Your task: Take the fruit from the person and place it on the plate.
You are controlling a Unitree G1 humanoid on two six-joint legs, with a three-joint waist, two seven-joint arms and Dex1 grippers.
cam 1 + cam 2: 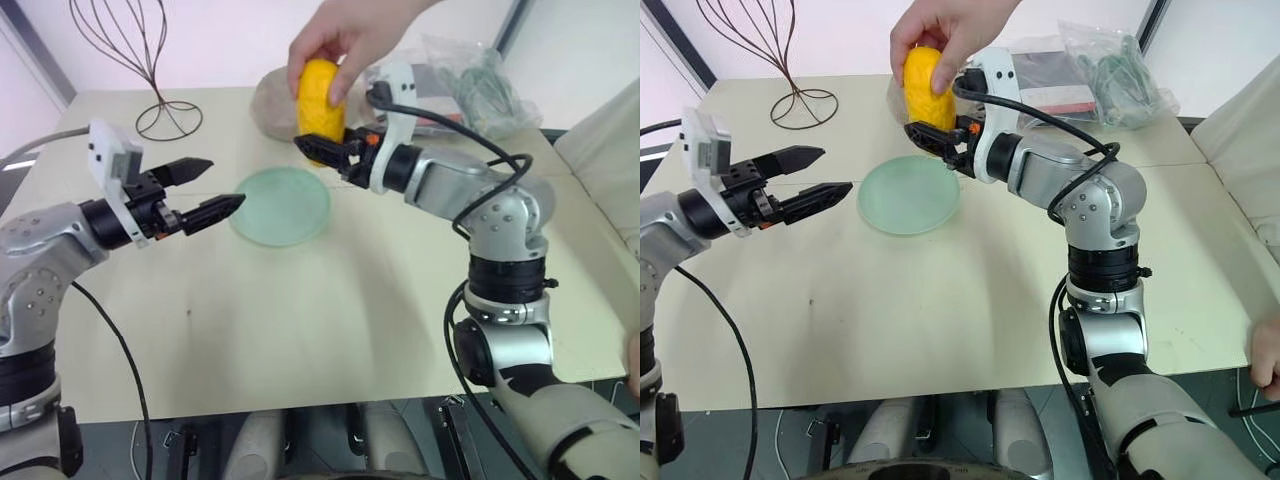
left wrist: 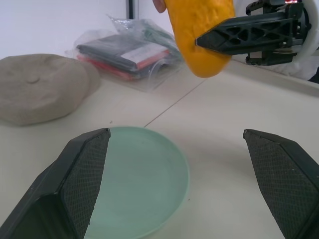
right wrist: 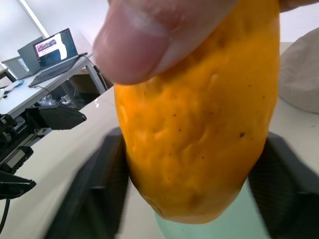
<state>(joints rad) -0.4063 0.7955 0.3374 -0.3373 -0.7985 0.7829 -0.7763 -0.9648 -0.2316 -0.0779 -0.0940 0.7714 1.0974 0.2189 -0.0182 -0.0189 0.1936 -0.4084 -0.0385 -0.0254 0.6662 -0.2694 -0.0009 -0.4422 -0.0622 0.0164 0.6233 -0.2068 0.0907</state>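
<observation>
Handover under way: my right gripper is closing on the fruit, the person's hand gripping its top. Next, they release; I lower it onto the plate, mid-table. Left gripper gapes wide, empty.

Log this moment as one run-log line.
phase: handover | fruit: held upright by person's hand, above table | right gripper: closing on fruit's lower end | left gripper: open, empty | plate: empty
</observation>
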